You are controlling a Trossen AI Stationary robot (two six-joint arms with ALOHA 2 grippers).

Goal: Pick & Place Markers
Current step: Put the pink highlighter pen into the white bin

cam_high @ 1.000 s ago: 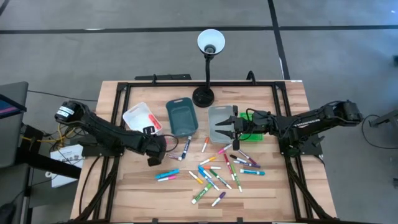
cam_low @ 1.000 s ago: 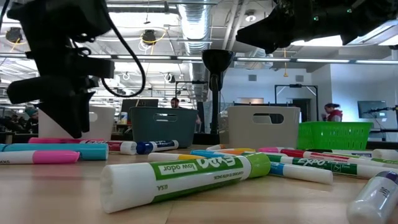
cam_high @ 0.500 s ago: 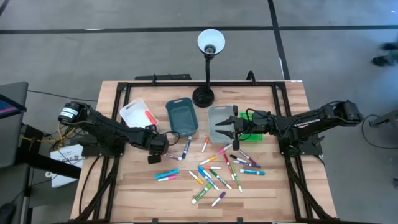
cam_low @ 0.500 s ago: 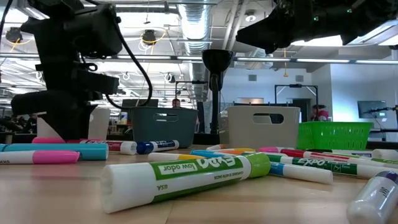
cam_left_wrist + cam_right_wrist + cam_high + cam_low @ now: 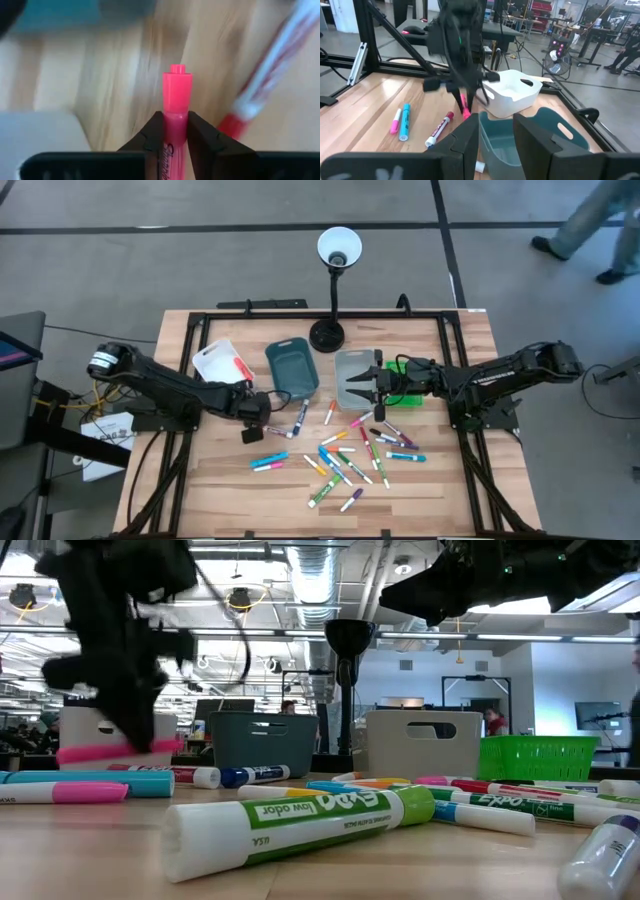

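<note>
Progress: early, by my estimate. Most of the markers (image 5: 350,460) lie loose on the wooden table (image 5: 200,490), in a scatter in front of the bins. The white bin (image 5: 222,363) shows something red inside in the high view; I cannot tell what the teal bin (image 5: 292,367) and grey bin (image 5: 352,374) hold. Nearly all sorting is left to do.

Current item: pink marker (image 5: 174,112), pinched crosswise between the fingers of my left gripper (image 5: 173,131), cap end sticking out forward past the tips. The low view shows it held level, clear of the tabletop. The left gripper sits just in front of the white and teal bins, near a red-capped marker (image 5: 270,90) lying flat.

My right gripper (image 5: 496,131) hovers above the grey bin's rim, fingers spread, holding nothing.
</note>
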